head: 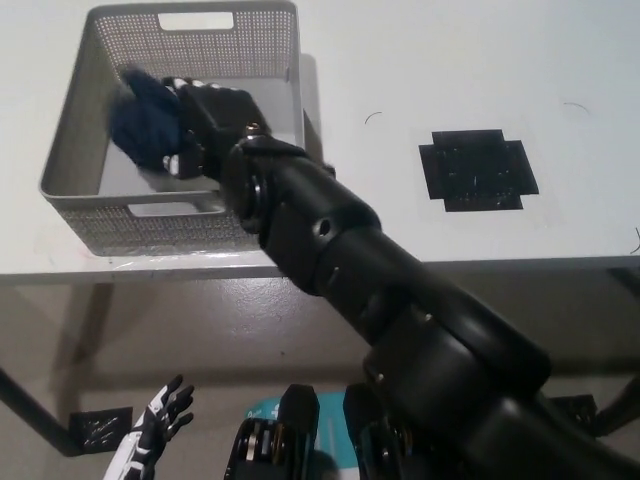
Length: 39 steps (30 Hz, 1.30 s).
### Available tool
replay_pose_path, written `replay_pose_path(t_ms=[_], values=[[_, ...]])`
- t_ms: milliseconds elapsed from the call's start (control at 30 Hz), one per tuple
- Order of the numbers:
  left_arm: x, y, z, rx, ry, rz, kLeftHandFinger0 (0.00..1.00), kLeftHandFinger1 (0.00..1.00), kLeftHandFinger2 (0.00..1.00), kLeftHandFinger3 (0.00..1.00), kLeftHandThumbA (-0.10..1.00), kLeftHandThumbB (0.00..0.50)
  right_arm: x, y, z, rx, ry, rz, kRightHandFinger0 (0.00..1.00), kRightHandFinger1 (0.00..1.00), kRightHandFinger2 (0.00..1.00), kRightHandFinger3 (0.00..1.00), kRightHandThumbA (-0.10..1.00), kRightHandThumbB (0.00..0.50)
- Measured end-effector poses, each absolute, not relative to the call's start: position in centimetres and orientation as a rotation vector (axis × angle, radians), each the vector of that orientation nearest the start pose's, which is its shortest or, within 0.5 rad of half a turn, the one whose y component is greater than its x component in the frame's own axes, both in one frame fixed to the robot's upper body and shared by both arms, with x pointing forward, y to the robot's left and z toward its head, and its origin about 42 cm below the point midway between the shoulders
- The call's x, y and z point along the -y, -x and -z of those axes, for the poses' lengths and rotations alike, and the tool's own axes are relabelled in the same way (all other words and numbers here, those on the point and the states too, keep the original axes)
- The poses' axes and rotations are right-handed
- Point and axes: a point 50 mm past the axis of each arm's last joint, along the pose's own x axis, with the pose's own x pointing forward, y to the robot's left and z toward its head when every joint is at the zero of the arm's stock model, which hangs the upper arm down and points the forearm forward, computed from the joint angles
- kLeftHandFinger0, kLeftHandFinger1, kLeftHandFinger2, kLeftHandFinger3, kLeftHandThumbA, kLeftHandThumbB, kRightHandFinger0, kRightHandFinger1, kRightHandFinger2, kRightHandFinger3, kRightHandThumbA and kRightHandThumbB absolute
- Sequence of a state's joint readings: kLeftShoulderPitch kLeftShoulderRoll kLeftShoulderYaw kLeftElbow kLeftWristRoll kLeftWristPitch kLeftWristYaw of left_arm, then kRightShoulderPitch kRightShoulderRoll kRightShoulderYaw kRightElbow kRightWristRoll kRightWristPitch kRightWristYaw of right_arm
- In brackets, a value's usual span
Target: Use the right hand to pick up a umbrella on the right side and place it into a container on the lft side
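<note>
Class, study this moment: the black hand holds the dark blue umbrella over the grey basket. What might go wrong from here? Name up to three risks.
1. The right hand grips the umbrella above the basket, not on its floor; released now, it may bounce or roll.
2. The forearm crosses the basket's near right wall; pulling back low might snag the rim and drag the basket along the table.
3. The basket sits near the table's front edge, so a nudge may tip it off.

The left hand rests low, uninvolved.

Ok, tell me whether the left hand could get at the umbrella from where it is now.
Probably not. The left hand hangs low below the table edge, while the umbrella is up inside the basket, held by the right hand behind the mesh wall.
</note>
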State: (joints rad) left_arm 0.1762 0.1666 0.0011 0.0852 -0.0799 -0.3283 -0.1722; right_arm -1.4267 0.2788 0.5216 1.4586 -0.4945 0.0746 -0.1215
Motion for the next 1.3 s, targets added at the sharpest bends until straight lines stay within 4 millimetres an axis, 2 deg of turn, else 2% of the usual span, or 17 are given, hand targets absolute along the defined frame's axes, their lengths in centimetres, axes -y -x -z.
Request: replay_pose_path(t_ms=[33,133,333,467,533,600,633,667,700,800,867,967,1000,1100,1167,1233,1300], values=[[-27.0,-21.5,-5.6,0.063,-0.099,0.139,1.0,1.0,1.0,1.0,1.0,0.192,-8.0,-52.2,-30.8,0.183,1.178,-0.451,1.0,1.0,1.0,1.0,0.85,0.462],[-27.1,-21.5,-5.6,0.063,-0.101,0.142,1.0,1.0,1.0,1.0,1.0,0.187,-7.0,-52.8,-30.8,0.162,1.188,-0.446,1.0,1.0,1.0,1.0,0.93,0.499],[-27.1,-21.5,-5.6,0.062,-0.102,0.145,1.0,1.0,1.0,1.0,1.0,0.195,-5.4,-53.7,-31.5,0.159,1.187,-0.416,1.0,1.0,1.0,1.0,0.99,0.499],[-27.0,-21.4,-5.6,0.059,-0.102,0.149,1.0,1.0,1.0,1.0,1.0,0.193,-4.6,-54.3,-32.5,0.168,1.167,-0.396,1.0,1.0,1.0,1.0,0.95,0.472],[-27.0,-21.4,-5.6,0.06,-0.102,0.149,1.0,1.0,1.0,1.0,1.0,0.206,-4.2,-54.7,-33.7,0.193,1.126,-0.388,1.0,1.0,1.0,1.0,1.0,0.488],[-27.0,-21.4,-5.7,0.062,-0.097,0.152,1.0,1.0,1.0,1.0,1.0,0.214,-3.5,-55.3,-36.0,0.229,1.051,-0.373,1.0,1.0,1.0,1.0,1.0,0.482],[-27.0,-21.4,-5.8,0.063,-0.096,0.154,1.0,1.0,1.0,1.0,1.0,0.212,-3.1,-55.6,-37.7,0.265,0.997,-0.362,1.0,1.0,1.0,1.0,1.0,0.441],[-27.0,-21.4,-5.8,0.062,-0.096,0.155,1.0,1.0,1.0,1.0,1.0,0.203,-2.9,-55.7,-38.6,0.28,0.972,-0.358,1.0,1.0,1.0,1.0,1.0,0.487],[-27.1,-21.4,-5.8,0.06,-0.096,0.154,1.0,1.0,1.0,1.0,1.0,0.201,-2.2,-56.0,-40.6,0.323,0.923,-0.339,1.0,1.0,1.0,1.0,1.0,0.416],[-27.1,-21.4,-5.7,0.056,-0.096,0.155,1.0,1.0,1.0,1.0,1.0,0.197,-0.6,-56.0,-43.9,0.407,0.831,-0.307,1.0,1.0,1.0,1.0,1.0,0.432],[-27.1,-21.4,-5.7,0.054,-0.096,0.155,1.0,1.0,1.0,1.0,1.0,0.203,0.3,-55.8,-44.6,0.445,0.786,-0.295,1.0,1.0,1.0,1.0,1.0,0.415],[-27.1,-21.4,-5.6,0.049,-0.095,0.154,1.0,1.0,1.0,1.0,1.0,0.195,1.5,-55.3,-43.8,0.466,0.723,-0.29,1.0,1.0,1.0,1.0,1.0,0.409],[-27.2,-21.4,-5.5,0.046,-0.095,0.154,1.0,1.0,1.0,1.0,1.0,0.199,2.0,-55.0,-42.8,0.468,0.699,-0.291,1.0,1.0,1.0,1.0,1.0,0.378],[-27.2,-21.3,-5.4,0.039,-0.094,0.152,1.0,1.0,1.0,1.0,1.0,0.199,3.1,-54.1,-39.5,0.446,0.636,-0.299,1.0,1.0,1.0,1.0,1.0,0.389],[-27.3,-21.2,-5.3,0.034,-0.094,0.15,1.0,1.0,1.0,1.0,1.0,0.202,4.4,-53.1,-36.2,0.414,0.588,-0.303,1.0,1.0,1.0,1.0,1.0,0.384],[-27.3,-21.2,-5.2,0.029,-0.094,0.149,1.0,1.0,1.0,1.0,1.0,0.205,5.6,-52.1,-33.2,0.38,0.552,-0.303,1.0,1.0,1.0,1.0,1.0,0.404],[-27.4,-21.1,-4.9,0.019,-0.093,0.146,1.0,1.0,1.0,1.0,1.0,0.206,7.3,-50.5,-29.2,0.328,0.513,-0.299,1.0,1.0,1.0,1.0,1.0,0.42]])
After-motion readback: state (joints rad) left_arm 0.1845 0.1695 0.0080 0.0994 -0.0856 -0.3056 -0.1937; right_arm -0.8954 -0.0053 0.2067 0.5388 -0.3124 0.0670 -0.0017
